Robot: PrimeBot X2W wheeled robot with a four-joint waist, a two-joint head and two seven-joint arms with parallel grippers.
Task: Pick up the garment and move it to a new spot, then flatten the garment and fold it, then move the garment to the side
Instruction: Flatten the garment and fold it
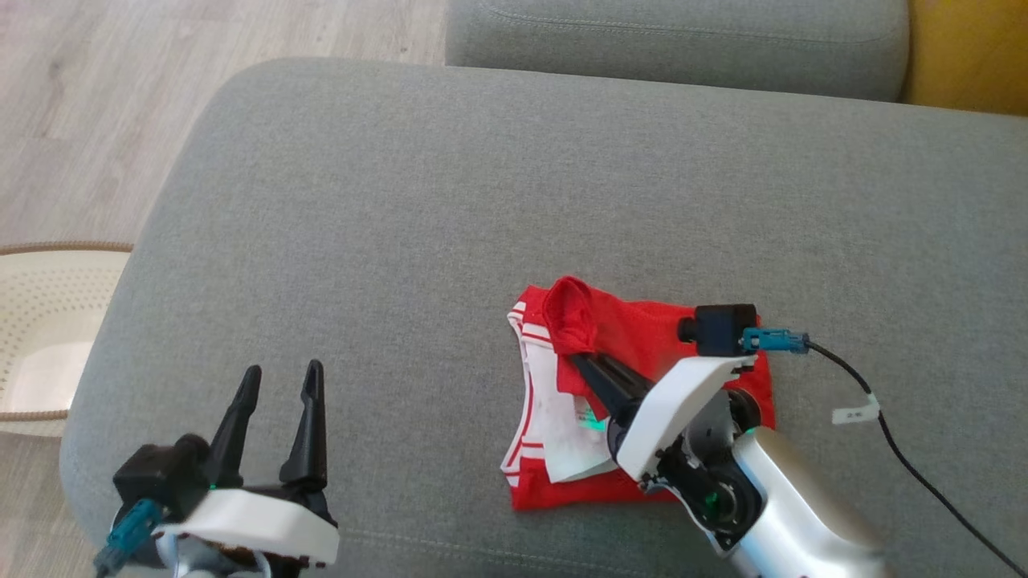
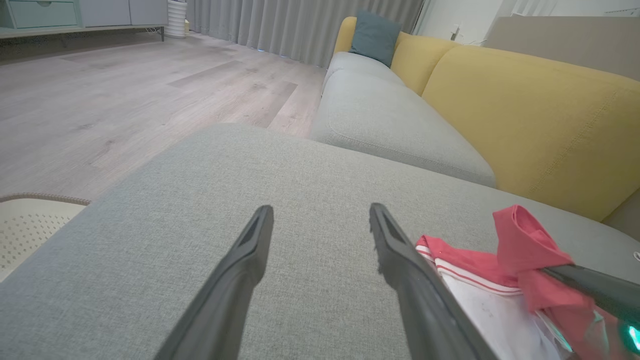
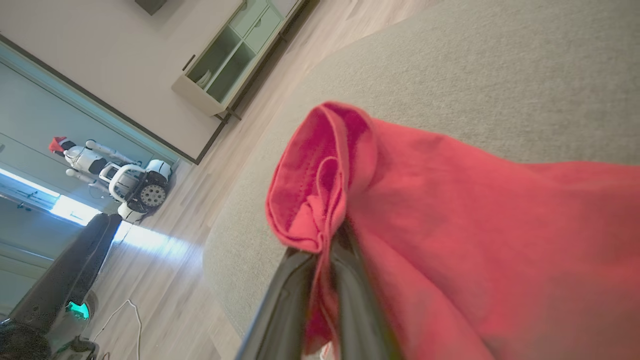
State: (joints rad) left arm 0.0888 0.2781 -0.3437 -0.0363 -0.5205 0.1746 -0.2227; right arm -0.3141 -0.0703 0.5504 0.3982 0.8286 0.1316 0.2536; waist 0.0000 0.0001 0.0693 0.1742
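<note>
The garment [image 1: 642, 337] is red with white stripes and a white inner panel, lying partly folded on the grey sofa seat [image 1: 450, 201] at centre right. My right gripper [image 1: 580, 360] is shut on a bunched red edge of the garment [image 3: 320, 195], lifting it into a small hump above the rest. The same pinched fold [image 2: 525, 245] rises at the right of the left wrist view. My left gripper [image 1: 277, 385] stands open over bare cushion at the lower left, well clear of the garment [image 2: 470, 270], with nothing between its fingers [image 2: 250, 250].
A perforated cream basket [image 1: 40, 337] sits on the wood floor [image 1: 96, 104] left of the seat. A second grey cushion [image 1: 675, 32] and the yellow sofa back [image 2: 525, 110] lie beyond. A black cable [image 1: 907, 449] trails from my right wrist.
</note>
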